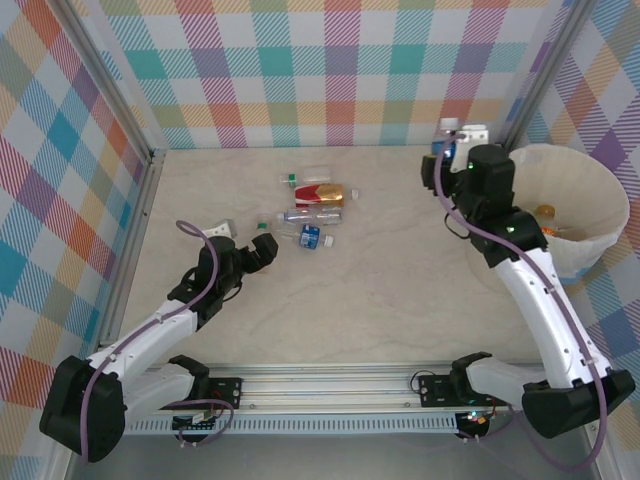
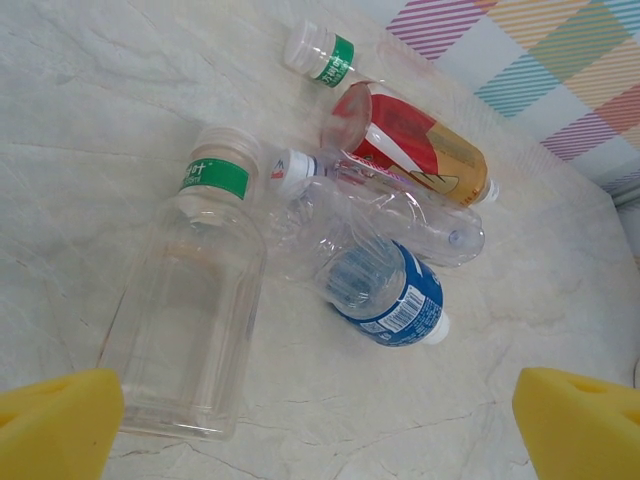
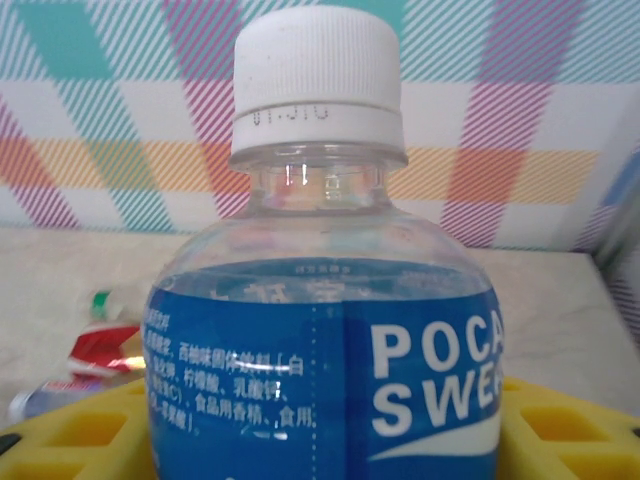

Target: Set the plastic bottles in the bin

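Note:
My right gripper (image 1: 460, 135) is shut on a blue-labelled plastic bottle (image 3: 320, 350) with a white cap, held upright between the yellow pads (image 3: 70, 430). It hangs just left of the bin (image 1: 600, 235), a big white bucket. Several plastic bottles lie mid-table: a red-and-gold one (image 2: 410, 140), a clear crushed one (image 2: 400, 215), a short blue-labelled one (image 2: 390, 290), a small green-banded one (image 2: 320, 55) and a clear square one with a green band (image 2: 190, 320). My left gripper (image 1: 243, 235) stands open just short of this cluster, nothing between its fingertips (image 2: 55, 420).
An orange-capped bottle (image 1: 545, 212) lies inside the bin. Checked walls close the table at the back and both sides. A metal rail (image 1: 330, 385) runs along the near edge between the arm bases.

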